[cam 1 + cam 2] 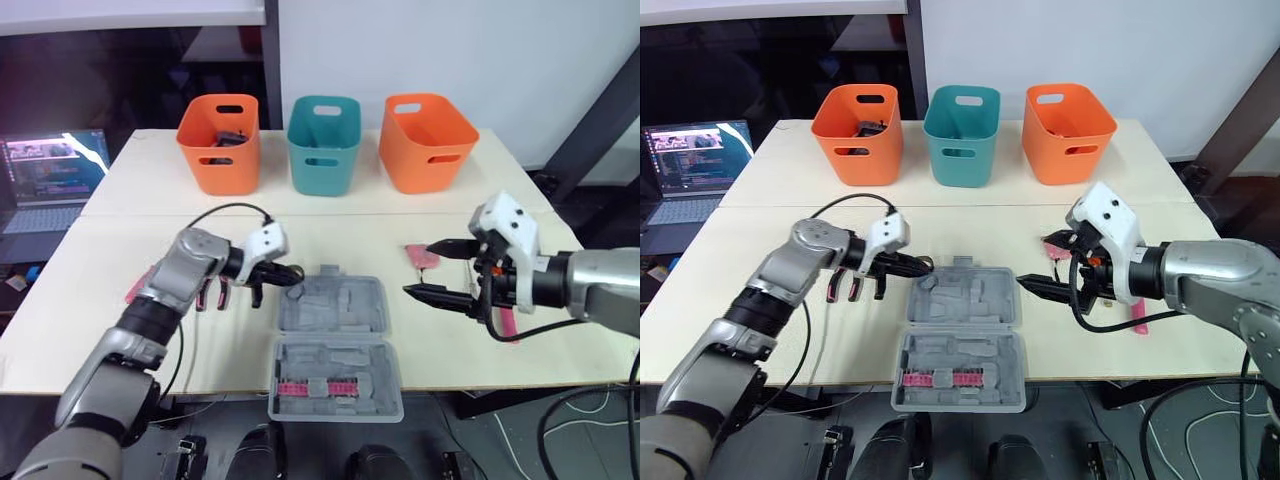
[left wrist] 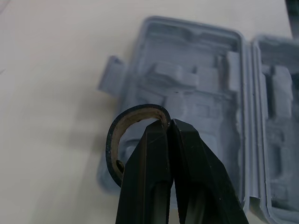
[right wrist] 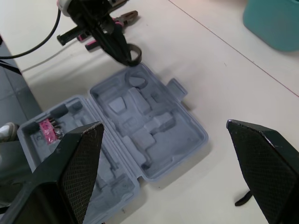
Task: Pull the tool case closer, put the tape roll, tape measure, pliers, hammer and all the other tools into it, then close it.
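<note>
Pinching tape roll (image 2: 135, 111), left gripper (image 2: 169, 122) fingers clamped on its rim, above open tool case (image 1: 345, 300) corner, right gripper (image 1: 420, 268) fingers spread wide, alongside.

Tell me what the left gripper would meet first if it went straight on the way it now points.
Most likely the open tool case. The left gripper, shut on the tape roll, points into the moulded recesses of the case's far half. Depth is hard to judge, but nothing seems to stand between them.

No readable text or labels, laptop screen (image 1: 55, 165) writing too small to read
</note>
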{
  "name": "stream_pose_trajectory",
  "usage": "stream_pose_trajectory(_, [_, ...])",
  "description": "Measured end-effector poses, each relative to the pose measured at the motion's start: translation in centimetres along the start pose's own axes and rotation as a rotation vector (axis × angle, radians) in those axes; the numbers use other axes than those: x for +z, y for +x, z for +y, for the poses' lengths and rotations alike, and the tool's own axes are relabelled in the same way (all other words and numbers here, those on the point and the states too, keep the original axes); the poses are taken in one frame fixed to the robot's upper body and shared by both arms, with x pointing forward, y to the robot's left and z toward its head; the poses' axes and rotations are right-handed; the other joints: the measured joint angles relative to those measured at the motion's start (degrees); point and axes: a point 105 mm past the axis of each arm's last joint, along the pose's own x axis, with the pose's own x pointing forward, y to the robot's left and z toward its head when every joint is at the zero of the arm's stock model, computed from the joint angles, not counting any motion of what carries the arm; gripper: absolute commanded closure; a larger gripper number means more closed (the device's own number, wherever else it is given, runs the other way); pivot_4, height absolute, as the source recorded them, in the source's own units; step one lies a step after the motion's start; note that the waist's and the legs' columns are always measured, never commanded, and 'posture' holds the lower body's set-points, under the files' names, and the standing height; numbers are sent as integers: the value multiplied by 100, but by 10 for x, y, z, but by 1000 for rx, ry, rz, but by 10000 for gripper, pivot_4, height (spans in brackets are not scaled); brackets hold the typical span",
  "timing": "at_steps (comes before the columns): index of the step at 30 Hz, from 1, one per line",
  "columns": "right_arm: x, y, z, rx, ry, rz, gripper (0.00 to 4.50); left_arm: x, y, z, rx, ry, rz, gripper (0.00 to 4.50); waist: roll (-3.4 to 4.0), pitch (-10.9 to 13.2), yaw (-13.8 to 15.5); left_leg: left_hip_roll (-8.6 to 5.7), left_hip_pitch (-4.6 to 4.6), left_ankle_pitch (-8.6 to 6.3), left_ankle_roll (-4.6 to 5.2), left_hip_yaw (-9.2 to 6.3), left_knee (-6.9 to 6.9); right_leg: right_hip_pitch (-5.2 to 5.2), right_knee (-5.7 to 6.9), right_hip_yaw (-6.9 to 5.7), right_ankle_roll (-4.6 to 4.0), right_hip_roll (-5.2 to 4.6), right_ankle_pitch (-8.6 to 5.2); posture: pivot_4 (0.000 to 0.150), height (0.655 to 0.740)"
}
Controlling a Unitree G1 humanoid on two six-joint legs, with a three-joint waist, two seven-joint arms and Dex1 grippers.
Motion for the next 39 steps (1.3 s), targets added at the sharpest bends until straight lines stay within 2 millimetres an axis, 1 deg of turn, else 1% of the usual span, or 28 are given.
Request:
stream_pose_trajectory(4, [-3,-2,2,-18,3,3,0,-7,10,1,-20,19,34,44704,0,0,-7,1,-1,0,0,-3,0,-1,0,0,0,1,0,1500,7400])
stream_pose_trajectory(8, [-3,-4,6,-26,3,-2,0,-15,12,7,0,25,63,44704,0,0,-4,1,-1,0,0,-4,0,-2,1,-1,0,2,0,1500,7400])
stream_pose_trajectory(11, [-4,-3,7,-27,6,-3,0,-19,16,7,-2,20,70,44704,-1,0,-3,0,-3,0,1,-4,1,-2,1,-1,0,0,0,1500,7400])
stream_pose_trajectory(17, [-2,-3,7,-37,2,-17,0,-30,17,9,3,17,103,44704,0,0,-3,0,-3,0,0,-5,2,-2,1,-1,0,1,0,1500,7400])
stream_pose_trajectory(20, [0,-3,6,-38,-1,-24,0,-31,18,13,20,27,111,44704,0,0,1,0,-4,0,1,-6,3,-2,1,-2,0,1,0,1500,7400])
stream_pose_trajectory(25, [0,-3,5,-39,1,-25,0,-33,24,12,21,22,107,44704,-1,0,-1,0,-4,0,1,-6,3,-2,2,-2,0,1,0,1500,7400])
stream_pose_trajectory(36, [0,-2,4,-41,3,-26,0,-35,25,17,48,23,109,44704,0,0,-3,0,-4,0,1,-6,4,-2,4,-3,0,2,0,1500,7400])
stream_pose_trajectory(37, [0,-2,4,-41,3,-27,0,-34,25,18,48,18,106,37760,0,0,-2,0,-4,0,1,-6,5,-2,5,-3,0,2,0,1500,7400])
stream_pose_trajectory(38, [0,-2,4,-41,3,-27,0,-33,25,19,50,14,100,35188,0,0,-3,0,-4,0,1,-6,5,-2,5,-3,0,2,0,1500,7400])
stream_pose_trajectory(39, [0,-2,4,-41,3,-27,0,-31,24,20,55,11,95,31246,-1,0,-3,0,-4,0,1,-6,5,-2,5,-3,0,2,0,1500,7400])
